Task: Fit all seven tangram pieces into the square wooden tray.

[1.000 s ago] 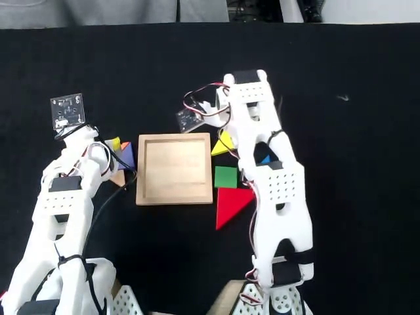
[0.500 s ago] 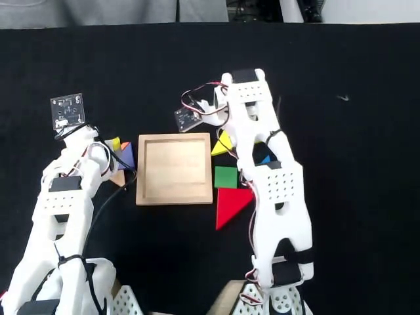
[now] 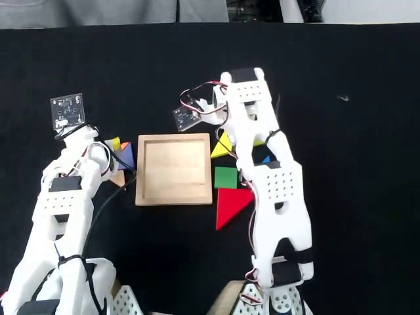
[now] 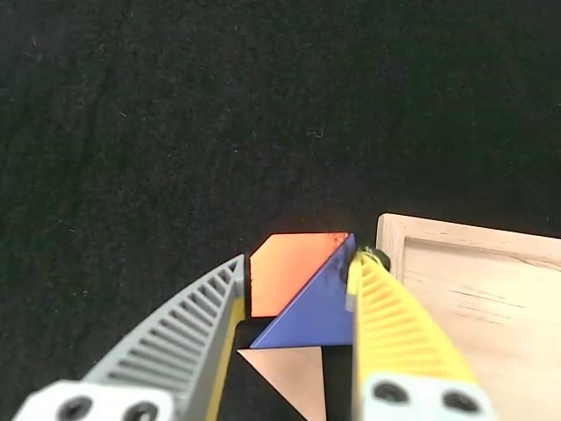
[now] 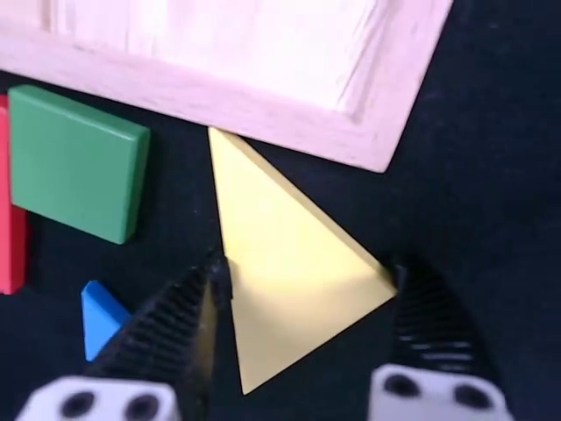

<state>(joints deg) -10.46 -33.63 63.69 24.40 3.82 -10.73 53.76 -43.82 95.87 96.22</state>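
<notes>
Ideally the right pincer (image 5: 307,281) (closed on the yellow triangle (image 5: 280,263)) clenches its flat edges squarely, then carries it to the tray (image 3: 174,198) at eight o'clock.

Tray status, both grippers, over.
Left gripper open over blue triangle. Right gripper closed on yellow triangle, beside tray. Tray holds no pieces. Nothing in the way.
</notes>
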